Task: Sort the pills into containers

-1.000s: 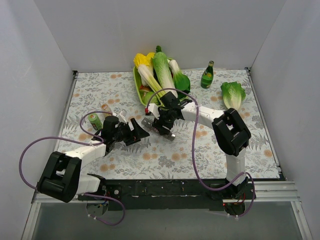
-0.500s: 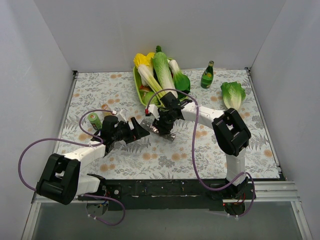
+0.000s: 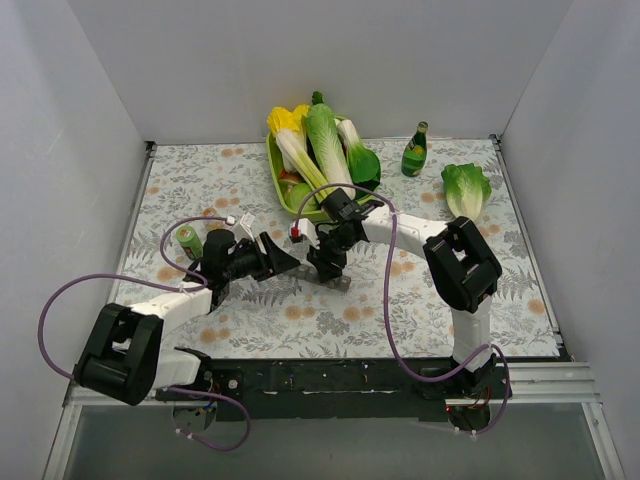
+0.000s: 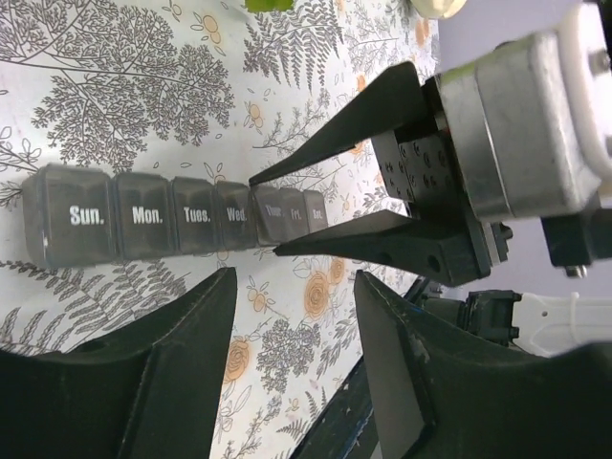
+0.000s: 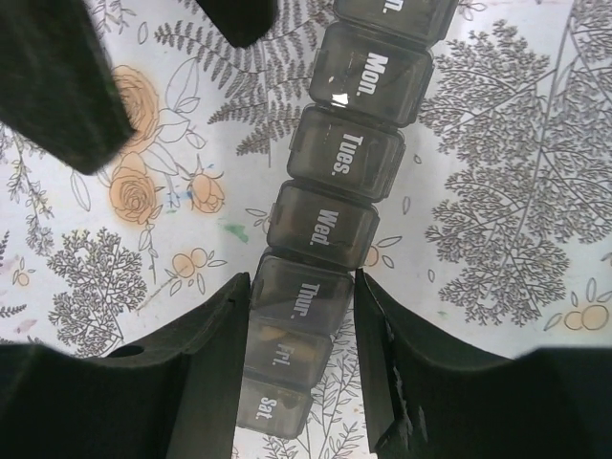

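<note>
Right gripper (image 3: pixel 325 262) low astride the containers (image 3: pixel 342 283)
Top view: within the last second it shifted at mid-table, covering most of them, and the left gripper (image 3: pixel 290 260) edged nearer; a grasp seems close. Left wrist: left fingers (image 4: pixel 182 354) wide, empty, short of the containers. Right wrist: fingers (image 5: pixel 206 363) flank Thur. to Sat.; whether they press I cannot tell, Sun. is cut off, no loose pills show

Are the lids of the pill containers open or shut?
Shut: every day-labelled lid on the containers lies flat in both wrist views.
</note>
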